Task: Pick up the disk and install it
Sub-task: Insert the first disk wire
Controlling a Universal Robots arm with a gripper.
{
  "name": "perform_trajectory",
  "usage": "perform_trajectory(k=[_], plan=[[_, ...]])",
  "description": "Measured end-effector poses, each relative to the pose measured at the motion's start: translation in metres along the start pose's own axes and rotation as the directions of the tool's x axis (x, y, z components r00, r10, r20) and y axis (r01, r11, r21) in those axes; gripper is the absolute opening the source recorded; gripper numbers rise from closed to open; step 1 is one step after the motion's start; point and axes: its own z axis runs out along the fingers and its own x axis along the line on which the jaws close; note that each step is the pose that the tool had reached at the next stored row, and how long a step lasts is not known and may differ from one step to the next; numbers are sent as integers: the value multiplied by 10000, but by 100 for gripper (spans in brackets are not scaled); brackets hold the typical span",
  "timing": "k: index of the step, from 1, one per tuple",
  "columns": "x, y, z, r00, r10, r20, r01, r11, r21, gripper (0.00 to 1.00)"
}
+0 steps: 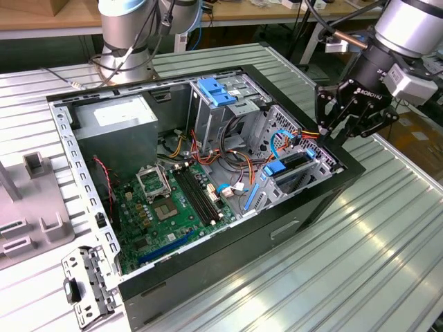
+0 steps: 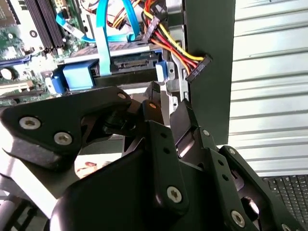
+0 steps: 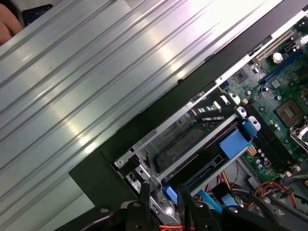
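The case (image 1: 208, 277) lies on its side, open face up, on the ribbed metal table (image 1: 360, 263). All positions below are referenced to the case.

The hand (image 1: 331, 133) sits above the case corner at the exterior view's right, beside the drive cage (image 1: 304, 166). In the second wrist view the hand (image 2: 163, 103) has its black fingers (image 2: 154, 120) drawn close together, tips just beside the cage's metal edge. Whether the fingers touch or pinch anything cannot be told; nothing is seen held between them.

The disk (image 1: 294, 164) is seated in the drive cage inside the case, at that same corner. In the second wrist view the disk (image 2: 130, 62) shows its connector edge, with the blue carrier (image 2: 77, 76) along its side. In the first wrist view the disk (image 3: 192, 144) lies flat in the cage, its blue carrier tab (image 3: 235, 142) toward the motherboard (image 3: 284, 110).

A blue data cable (image 2: 103, 33) runs down to the disk's connector edge. A bundle of red, yellow and black power wires (image 2: 168, 45) ends in a black plug (image 2: 198, 67) hanging free beside the cage wall, apart from the disk.

Inside the case, the motherboard (image 1: 173, 207) covers the floor. The grey power supply (image 1: 114, 128) occupies the far corner at the exterior view's left. A second cage with blue rails (image 1: 218, 93) stands at the far wall.

A grey fixture (image 1: 34, 207) rests on the table outside the case, at the exterior view's left.
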Motion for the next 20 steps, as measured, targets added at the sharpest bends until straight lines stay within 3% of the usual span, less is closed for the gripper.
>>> perform_trajectory(k=[4,16,20], plan=[[-9,-59,6,9999,142,7,-142,9999,5,36],[53,-226,36,9975,711,41,-711,9975,26,36],[102,-299,57,9933,1151,68,-1151,9933,41,36]])
